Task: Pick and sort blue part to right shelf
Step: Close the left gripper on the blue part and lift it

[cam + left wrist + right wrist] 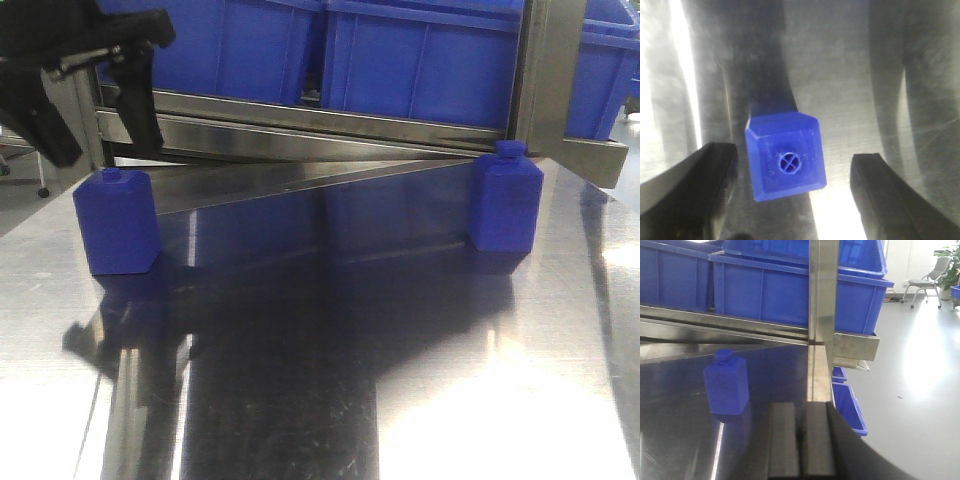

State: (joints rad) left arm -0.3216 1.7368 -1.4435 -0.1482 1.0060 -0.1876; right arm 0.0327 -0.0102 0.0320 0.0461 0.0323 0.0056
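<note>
At the far left the black left gripper (792, 167) hangs nose-down over the left blue part (786, 157). Its matte fingers (700, 185) are spread wide on either side of the block, clear of it and gripping nothing. That part is a squarish plastic bottle shape with bevelled shoulders and a short round neck, standing upright on the brushed, mirror-bright steel table (330, 400). The right blue part (507, 200), of the same form, stands well apart at the table's back right, just in front of the right shelf (548, 70), a stainless rack carrying smooth, rimmed blue bins (420, 50). The right gripper (800, 440) sits low and level, its flat pads pressed together on nothing.
</note>
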